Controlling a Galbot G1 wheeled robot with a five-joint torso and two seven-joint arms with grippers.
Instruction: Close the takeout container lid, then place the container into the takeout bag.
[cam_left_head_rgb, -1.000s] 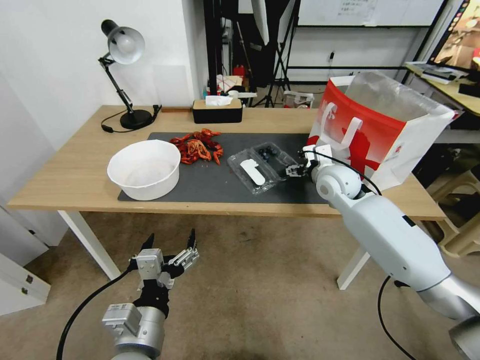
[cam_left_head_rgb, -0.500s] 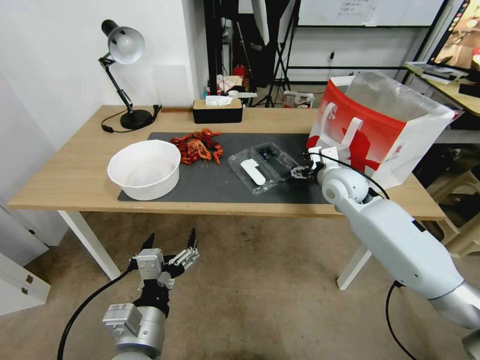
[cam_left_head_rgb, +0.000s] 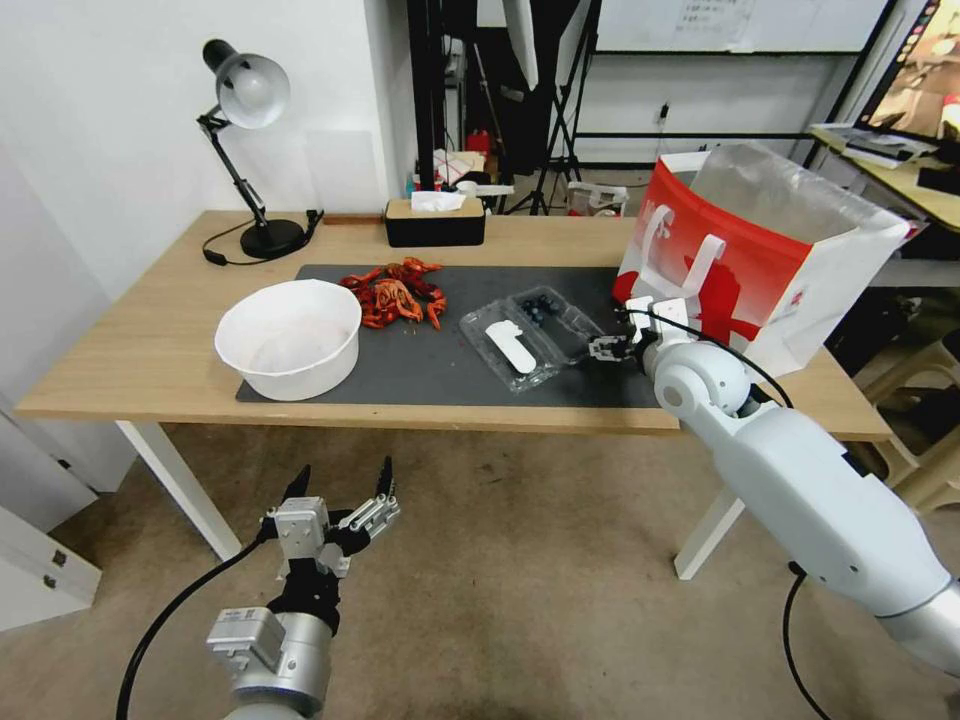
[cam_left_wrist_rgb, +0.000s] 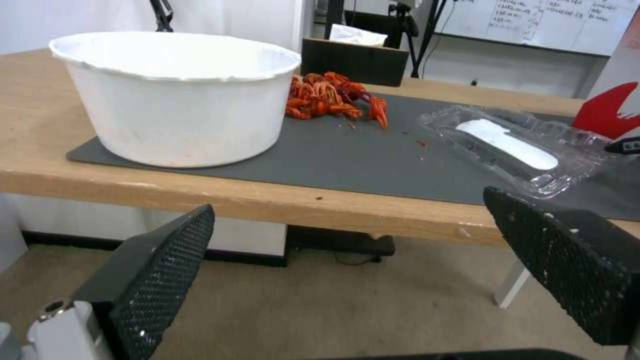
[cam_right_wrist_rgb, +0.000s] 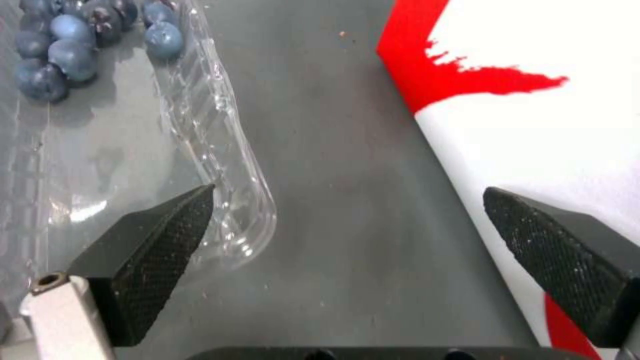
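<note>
Right claw (cam_left_head_rgb: 604, 349) withdrew toward takeout bag (cam_left_head_rgb: 760, 260) | spread | takeout container (cam_left_head_rgb: 528, 328) corner beside one fingertip

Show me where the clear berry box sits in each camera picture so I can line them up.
Head view: berry box lies open, mid-mat, left of the right pincer.
Left wrist view: its stickered lid lies far across the mat.
Right wrist view: berry half, one corner beside a fingertip.
Shared landmark: red-and-white bag.
</note>
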